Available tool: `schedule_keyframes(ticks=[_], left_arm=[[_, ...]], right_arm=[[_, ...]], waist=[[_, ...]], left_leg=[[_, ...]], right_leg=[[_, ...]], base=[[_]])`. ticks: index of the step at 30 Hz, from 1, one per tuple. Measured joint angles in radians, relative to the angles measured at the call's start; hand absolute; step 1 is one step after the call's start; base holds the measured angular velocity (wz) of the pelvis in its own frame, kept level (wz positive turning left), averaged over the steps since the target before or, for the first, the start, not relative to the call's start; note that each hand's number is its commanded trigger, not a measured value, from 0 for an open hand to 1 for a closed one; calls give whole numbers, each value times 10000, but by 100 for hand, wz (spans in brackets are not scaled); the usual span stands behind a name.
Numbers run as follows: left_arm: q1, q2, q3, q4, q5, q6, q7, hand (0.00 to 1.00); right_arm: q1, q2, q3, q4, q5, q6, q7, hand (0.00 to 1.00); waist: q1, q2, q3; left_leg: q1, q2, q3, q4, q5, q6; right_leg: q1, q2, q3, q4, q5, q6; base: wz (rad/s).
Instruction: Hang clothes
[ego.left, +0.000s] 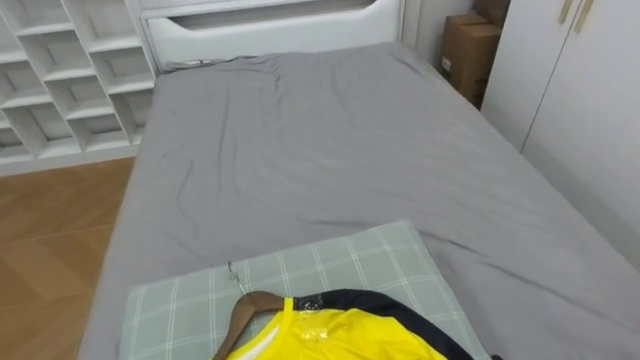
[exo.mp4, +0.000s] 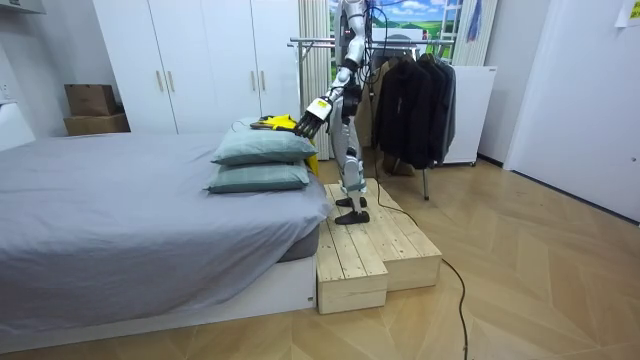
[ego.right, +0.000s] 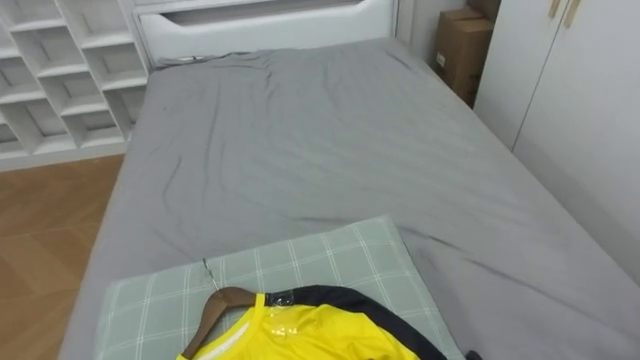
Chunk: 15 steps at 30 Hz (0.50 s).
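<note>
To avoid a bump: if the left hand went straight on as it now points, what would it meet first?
Probably the yellow garment on the top pillow; the left hand points down toward it, though depth is unclear.

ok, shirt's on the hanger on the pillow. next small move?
Probably bring the left hand down onto the hanger neck and close on it. The shirt already sits on the hanger, lying flat on the pillow; the hand hovers open beside it, holding nothing.
</note>
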<state>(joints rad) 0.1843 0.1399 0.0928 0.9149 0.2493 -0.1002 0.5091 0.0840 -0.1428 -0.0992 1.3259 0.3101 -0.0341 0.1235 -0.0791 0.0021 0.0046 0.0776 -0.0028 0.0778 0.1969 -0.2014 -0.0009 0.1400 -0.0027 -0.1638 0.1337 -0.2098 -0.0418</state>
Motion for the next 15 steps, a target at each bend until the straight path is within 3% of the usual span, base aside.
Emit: schedule_keyframes(ticks=[5, 15], left_arm=[[-24, 45, -246, -371, 1169, -225, 677, 0], [-203, 154, -1086, -1663, 3517, -384, 1098, 0]], right_arm=[[26, -111, 24, 2, -58, -6, -24, 0], [41, -177, 371, -52, -207, -214, -75, 0]], waist=[[-5, -62, -12], [-41, -77, -27]], left_leg=[[0, -2, 6, -1, 1, 1], [-110, -45, -101, 42, 3, 5]], right_leg=[[16, 0, 27, -9, 0, 0], [30, -46, -142, -17, 1, 1]], base=[[0], [3]])
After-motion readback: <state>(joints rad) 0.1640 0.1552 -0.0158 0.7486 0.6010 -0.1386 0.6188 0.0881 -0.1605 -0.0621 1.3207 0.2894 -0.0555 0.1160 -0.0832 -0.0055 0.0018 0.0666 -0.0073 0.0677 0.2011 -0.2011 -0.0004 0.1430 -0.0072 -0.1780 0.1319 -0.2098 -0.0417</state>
